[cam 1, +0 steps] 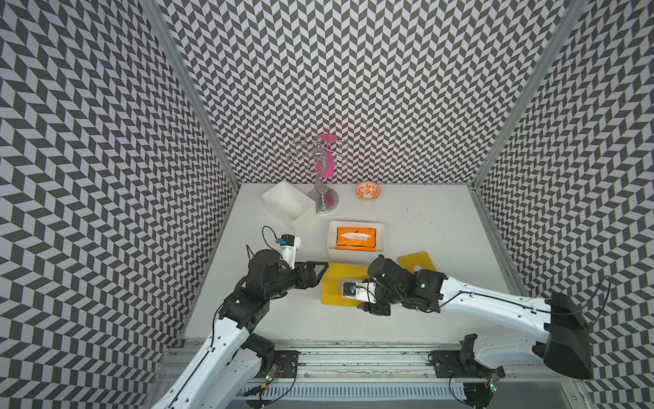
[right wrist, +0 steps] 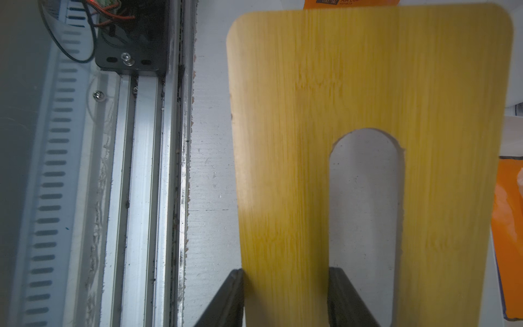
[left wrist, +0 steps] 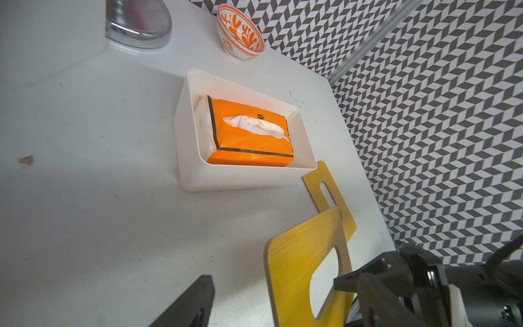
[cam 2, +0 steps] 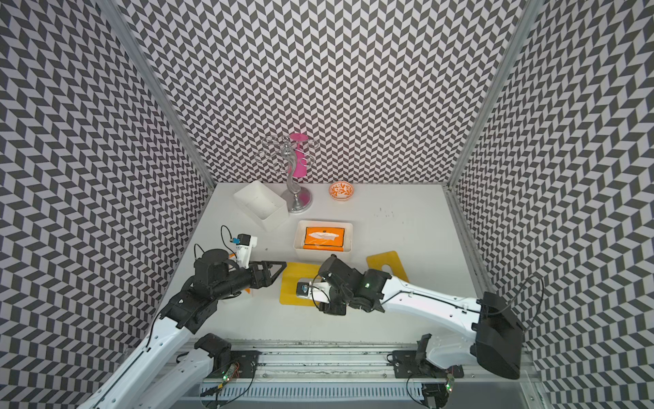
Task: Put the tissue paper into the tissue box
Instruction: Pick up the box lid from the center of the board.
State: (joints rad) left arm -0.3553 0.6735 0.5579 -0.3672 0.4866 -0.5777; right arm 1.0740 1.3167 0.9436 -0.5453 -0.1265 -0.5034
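yellow bamboo lid pinched by right jaws beside slot; left jaws wide, empty. level lid, centre slot over tissue pack tuft, lower squarely onto tissue box rim.

We are seeing the yellow lid blurred and running off the right wrist view's edge, with the right gripper mostly cut off. In both top views the right arm is covering part of another yellow board.

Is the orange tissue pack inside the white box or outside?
Inside. The orange tissue pack lies within the walls of the white box.
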